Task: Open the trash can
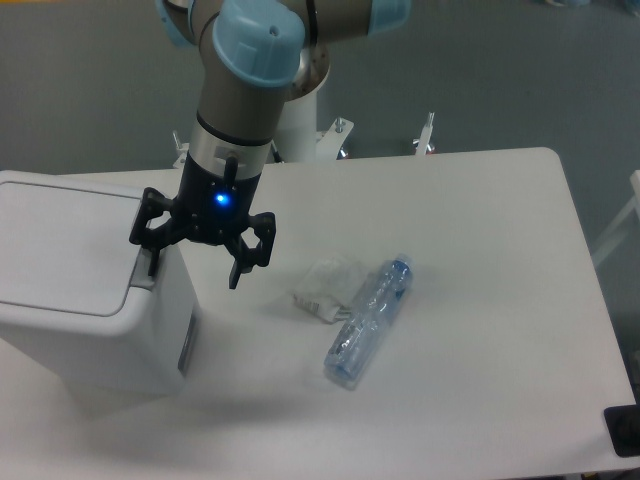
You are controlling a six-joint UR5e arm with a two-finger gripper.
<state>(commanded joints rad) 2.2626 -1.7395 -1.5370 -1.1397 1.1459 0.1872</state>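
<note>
Sitting at the left edge of the table [480, 220], your trash can [90, 300] is a big white box with rounded corners, and its flat lid [60, 245] lies shut on top. You can see the gray push tab [143, 276] at the lid's right rim, on the side that faces the middle of the table. A dark slot marks the can's right wall lower down.

Your gripper [195, 272] hangs over that right rim with its black fingers spread wide and pointing down. One finger [152, 258] comes down at the gray tab; from this angle you cannot tell whether it presses the tab or only hovers just above it. The other finger [238, 268] hangs past the can's side, over bare tabletop, holding nothing. A blue light glows on the gripper's body, and the arm [245, 80] rises from it toward the top of the view, gray with pale blue joint caps.

To the right of the can, near the middle of the table, you have a crumpled white wrapper [325, 285]. Touching its right side lies a clear plastic bottle [368, 322] on its side, slanted, with the blue cap end pointing up and to the right.
</note>
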